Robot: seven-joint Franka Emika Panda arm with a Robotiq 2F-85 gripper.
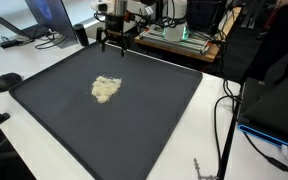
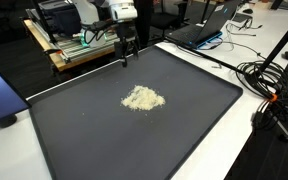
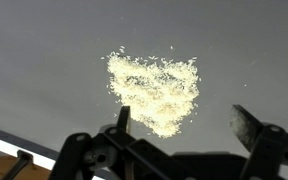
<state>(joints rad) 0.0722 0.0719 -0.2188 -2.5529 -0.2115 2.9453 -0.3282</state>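
A loose pile of pale yellow-white grains (image 1: 106, 89) lies on a large dark grey mat (image 1: 154, 120), seen in both exterior views (image 2: 142, 98). My gripper (image 1: 112, 44) hangs above the far edge of the mat (image 2: 126, 58), well away from the pile, and touches nothing. In the wrist view the pile (image 3: 156, 91) lies ahead of the two spread fingers (image 3: 184, 122). The gripper is open and empty.
The mat lies on a white table (image 1: 44, 70). A laptop (image 1: 34, 20) and cables stand at one far corner. A wooden shelf with electronics (image 2: 69, 45) is behind the arm. Black cables (image 2: 269, 90) lie along one side. A black object (image 1: 8, 81) sits by the mat's corner.
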